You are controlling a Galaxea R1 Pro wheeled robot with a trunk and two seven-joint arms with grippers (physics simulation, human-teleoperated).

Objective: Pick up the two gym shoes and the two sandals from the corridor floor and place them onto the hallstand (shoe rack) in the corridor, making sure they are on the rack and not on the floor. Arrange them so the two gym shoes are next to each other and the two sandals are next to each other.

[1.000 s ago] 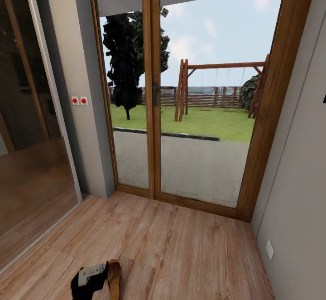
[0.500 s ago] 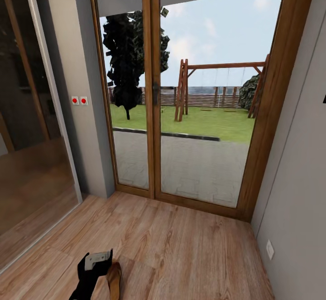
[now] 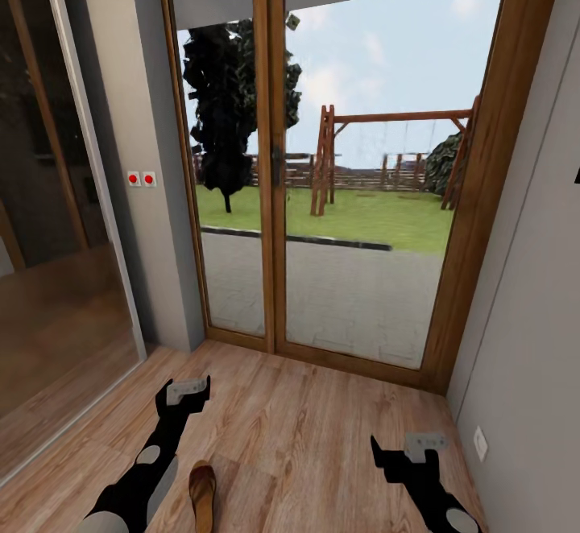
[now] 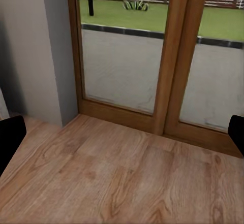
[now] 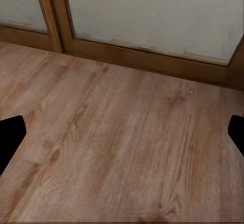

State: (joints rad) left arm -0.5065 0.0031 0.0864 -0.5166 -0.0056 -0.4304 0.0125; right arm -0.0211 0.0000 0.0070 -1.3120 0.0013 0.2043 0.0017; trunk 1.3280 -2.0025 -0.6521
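One dark brown sandal (image 3: 202, 494) with a tan footbed lies on the corridor floor (image 3: 322, 436) at the bottom edge of the head view. My left gripper (image 3: 187, 392) hovers forward of it, toward the glass door, apart from the sandal. In the left wrist view its black fingertips (image 4: 10, 137) stand wide apart over bare planks, so the left gripper (image 4: 123, 135) is open and empty. My right gripper (image 3: 407, 452) hangs low at the right near the grey wall. It too is open, with its fingertips (image 5: 10, 137) spread over bare floor. The gym shoes and the hallstand are out of view.
A wood-framed glass door (image 3: 274, 195) to a garden closes off the far end. A grey wall with a socket (image 3: 480, 443) runs along the right. At the left stand a grey pillar with two red switches (image 3: 141, 179) and a sliding glass panel (image 3: 48, 235).
My left arm has stretched forward from beside the sandal toward the door. My right arm has come into view at the lower right. The sandal has stayed on the floor.
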